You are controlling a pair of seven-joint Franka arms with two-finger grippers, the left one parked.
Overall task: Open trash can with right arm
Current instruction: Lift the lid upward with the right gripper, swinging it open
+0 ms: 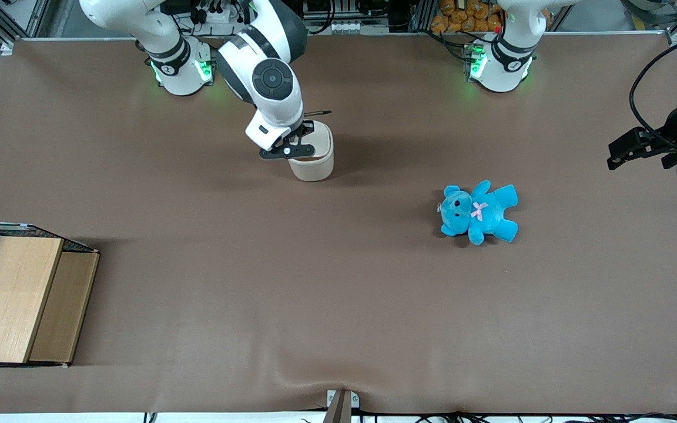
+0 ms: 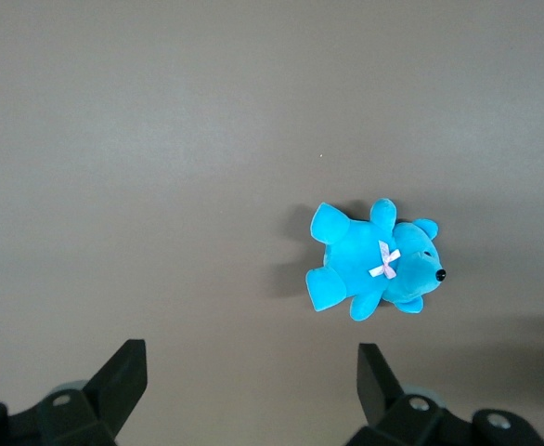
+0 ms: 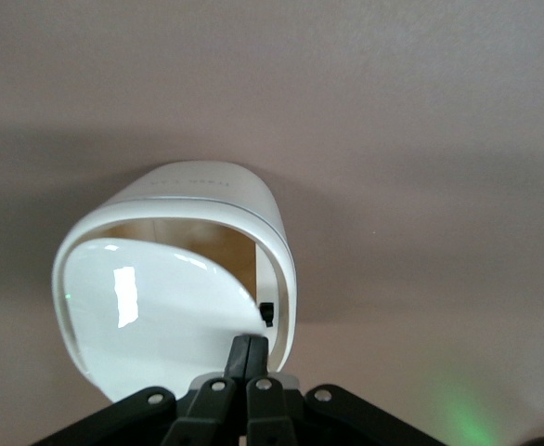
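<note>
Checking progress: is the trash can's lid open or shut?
Partly open: the trash can lid is tilted, beige inside showing; closed end effector at its rim.

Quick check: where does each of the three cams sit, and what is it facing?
Front view: high, looking down on the table; both arms show, the gripper at the trash can.
Left wrist view: on the parked arm, facing down at the teddy bear.
Right wrist view: on the working arm, jaws shut at the trash can's lid.
Shared: front and left wrist views both show the bear.

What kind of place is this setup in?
Probably a robotics lab: the right arm is bolted to a brown-covered table, its gripper shut at the trash can; a teddy bear lies nearby.
</note>
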